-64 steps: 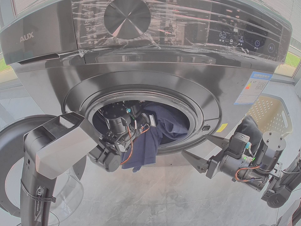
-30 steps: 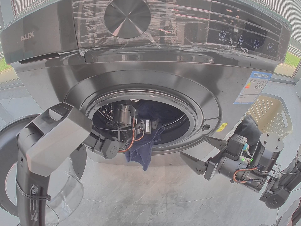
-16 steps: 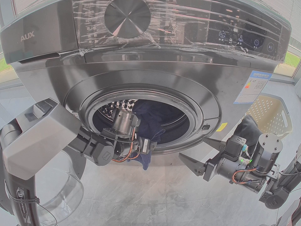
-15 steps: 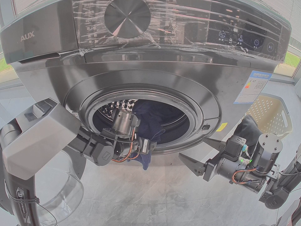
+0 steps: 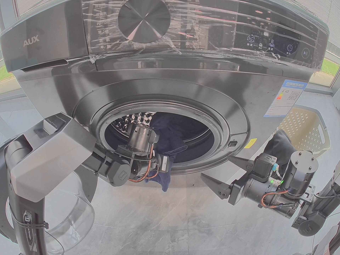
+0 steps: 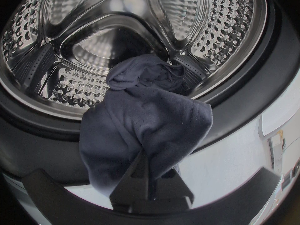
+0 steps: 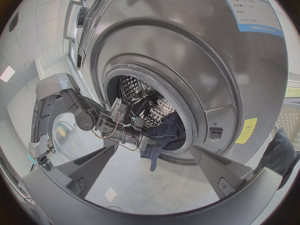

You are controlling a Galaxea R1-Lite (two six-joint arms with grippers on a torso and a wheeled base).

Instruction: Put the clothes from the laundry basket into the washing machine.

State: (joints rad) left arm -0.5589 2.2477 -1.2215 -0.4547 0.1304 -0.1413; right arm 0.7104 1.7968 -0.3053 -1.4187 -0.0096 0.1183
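The grey front-loading washing machine [image 5: 170,71] stands straight ahead. Its round glass door [image 5: 76,213] is swung open to the left, and the perforated steel drum [image 6: 78,85] shows through the opening. To the right of the machine, on the far side of the right arm, stands a cream laundry basket [image 5: 306,124] with star-shaped holes, and a dark piece of clothing [image 5: 281,144] is draped over its near rim.

A navy garment [image 5: 173,133] lies partly inside the drum, bunched towards the right of the opening. It spills over the lower lip of the opening, with one tail hanging down outside the machine's front.

The left gripper [image 6: 149,169] sits at the lower left of the opening, just in front of the lip. Its jaws are pressed together on a fold of the navy garment, and cloth wraps over the fingertips.

The right gripper [image 5: 227,174] hangs low in front of the machine, right of the opening and near the basket. Its jaws are spread wide with nothing between them, and they point towards the machine's front.
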